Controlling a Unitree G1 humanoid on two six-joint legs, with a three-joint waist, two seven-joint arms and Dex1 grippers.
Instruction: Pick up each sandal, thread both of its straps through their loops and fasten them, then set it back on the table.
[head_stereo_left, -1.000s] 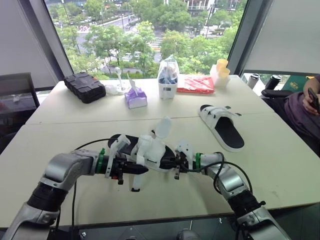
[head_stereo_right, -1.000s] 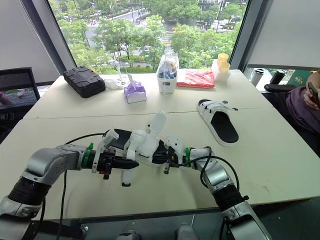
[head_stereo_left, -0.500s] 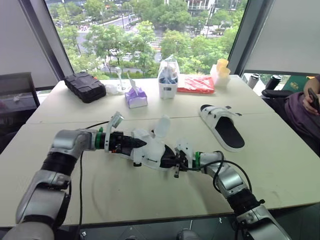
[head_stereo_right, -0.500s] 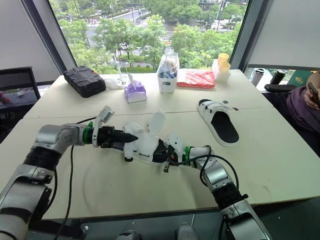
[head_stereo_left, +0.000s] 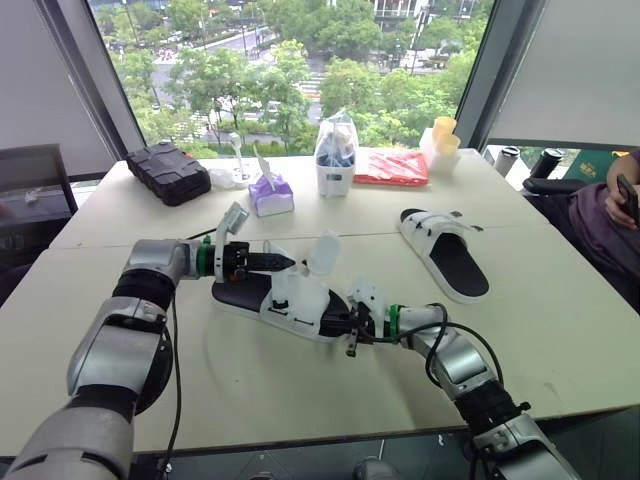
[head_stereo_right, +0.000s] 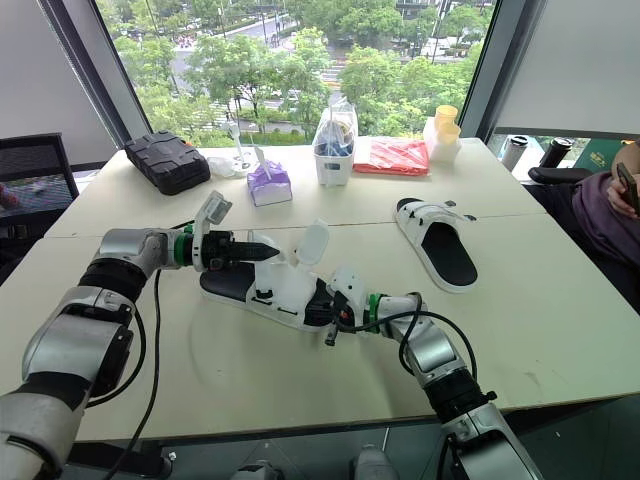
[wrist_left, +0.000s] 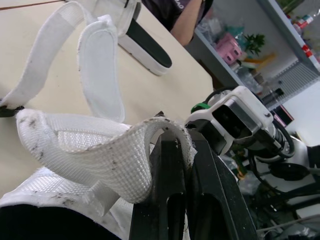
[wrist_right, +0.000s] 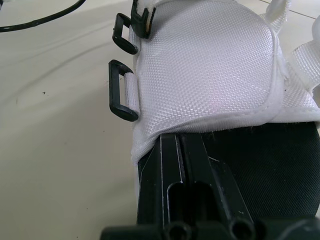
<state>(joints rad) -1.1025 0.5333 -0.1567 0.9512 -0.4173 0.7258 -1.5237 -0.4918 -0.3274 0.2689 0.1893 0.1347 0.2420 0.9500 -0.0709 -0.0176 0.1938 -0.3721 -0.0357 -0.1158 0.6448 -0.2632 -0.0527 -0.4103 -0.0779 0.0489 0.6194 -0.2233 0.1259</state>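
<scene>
- Step in hand: we are threading the sandal, lying mid-frame on the worktop.
- Left gripper clenched on a strap; right gripper clamped on the sandal's edge beside the loops.
- Next, we judge, the strap tip must enter a loop (alignment matters).
- Long axis: upper left to lower right, heel upper left.

White, perhaps speckled sandal; black loops.
</scene>
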